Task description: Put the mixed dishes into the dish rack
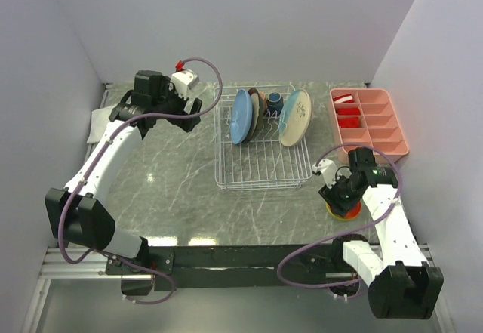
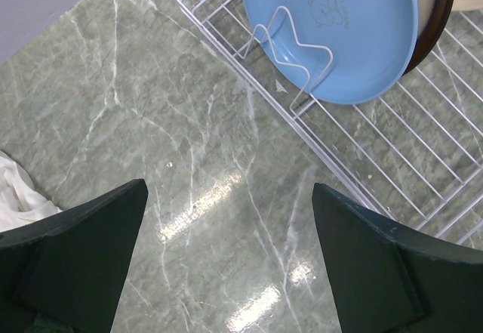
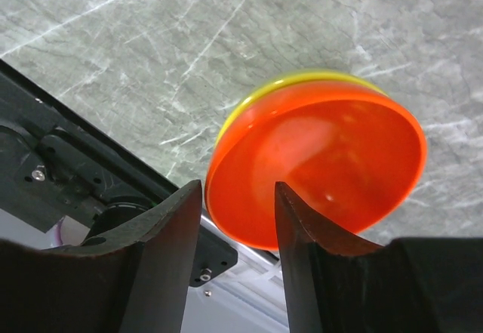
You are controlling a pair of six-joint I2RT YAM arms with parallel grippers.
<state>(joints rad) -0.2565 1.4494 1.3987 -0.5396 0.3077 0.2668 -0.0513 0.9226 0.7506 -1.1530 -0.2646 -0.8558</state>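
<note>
Grey-green marble tabletop [image 1: 173, 189] between plain white walls. Upper centre of the overhead view: dish rack [image 1: 263, 168], a white wire basket holding, from left to right, a light blue plate [image 1: 241, 117], a maroon-rimmed plate [image 1: 256, 112], a dark blue mug [image 1: 274, 104] and a cream plate [image 1: 296, 118], the plates standing on edge. Upper right: pink compartment tray [image 1: 371, 124]. Far left: white cloth [image 1: 98, 125].

Left gripper [image 2: 230, 189] hangs just left of the rack over bare marble, fingers wide apart and empty.

Lower right, well apart from the rack: orange bowl [image 3: 324, 159] nested inside a yellow-green bowl [image 3: 302, 78], both on the table. Right gripper [image 3: 235, 197] hovers at the orange bowl's near rim, jaws parted, one finger outside the rim and one over the interior. Contact with the rim cannot be determined.
</note>
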